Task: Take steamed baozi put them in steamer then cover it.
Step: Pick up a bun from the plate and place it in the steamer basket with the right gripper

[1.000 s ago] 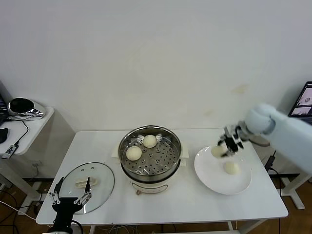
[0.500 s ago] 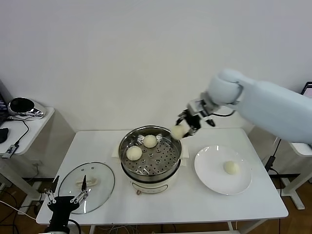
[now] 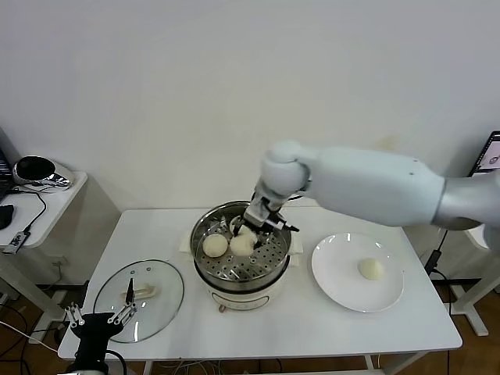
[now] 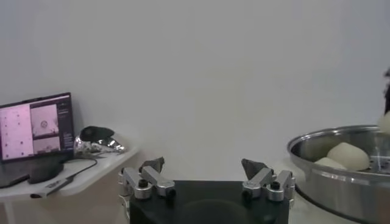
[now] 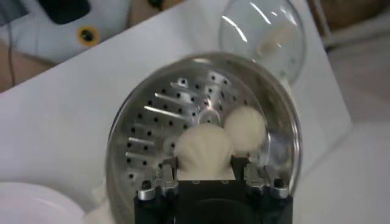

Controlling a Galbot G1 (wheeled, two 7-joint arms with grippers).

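The right gripper (image 3: 251, 231) reached down into the round shiny stainless-steel steamer (image 3: 275, 262), its fingers clamped on a small cream-white dough bun (image 5: 204, 148) just above the perforated tray. In the head view that bun (image 3: 241, 244) sat close beside a second bun (image 3: 215, 245) resting on the tray, and a third, farther back, was mostly hidden behind the gripper. The near and right parts of the tray lay bare. A fourth cream-white bun (image 3: 371, 269) lay on the flat white plate (image 3: 336, 277) to the steamer's right, with open plate all round it.

The round clear glass lid (image 3: 164, 297) lay flat on the white table (image 3: 312, 328) left of the steamer, near the table's front left corner, its cream-white oblong handle (image 3: 141, 294) uppermost with its long axis running roughly left to right. The left gripper (image 3: 98, 318) hovered at the table's front edge beside the lid, fingers spread wide and holding nothing.
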